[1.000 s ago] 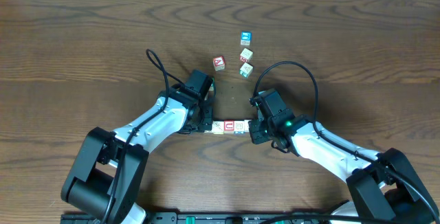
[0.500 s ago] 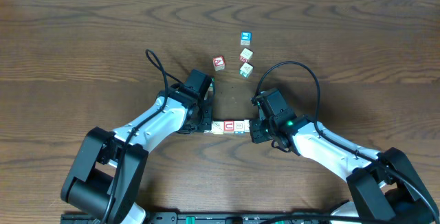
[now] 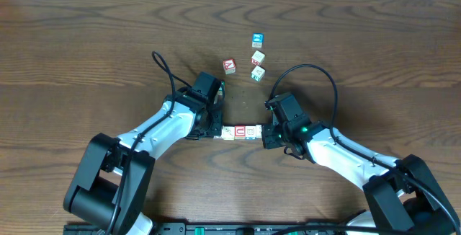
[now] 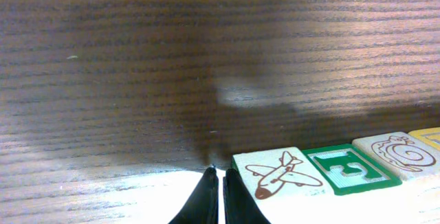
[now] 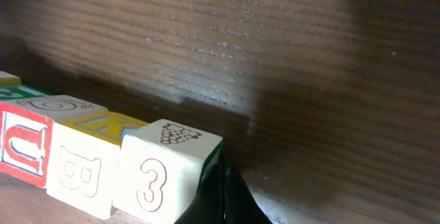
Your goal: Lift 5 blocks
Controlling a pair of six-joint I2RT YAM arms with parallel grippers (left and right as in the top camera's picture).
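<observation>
Left tool (image 3: 217, 130) and right tool (image 3: 263, 135), closed empty, bracket the blocks (image 3: 240, 131); loose cubes (image 3: 257, 57) lie well beyond.

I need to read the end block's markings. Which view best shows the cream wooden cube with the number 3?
The right wrist view: the cream wooden cube sits large in the foreground, with its 3 and a grape drawing legible. Overhead, the cube is only a tiny pale square with unreadable markings. The left wrist view cuts off before reaching it.

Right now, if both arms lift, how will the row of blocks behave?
The row of blocks is separate cubes, pinched only endwise between the left end effector and right end effector, so it may buckle mid-row. Smooth faces could slip. Cubes look rigid, light.
</observation>
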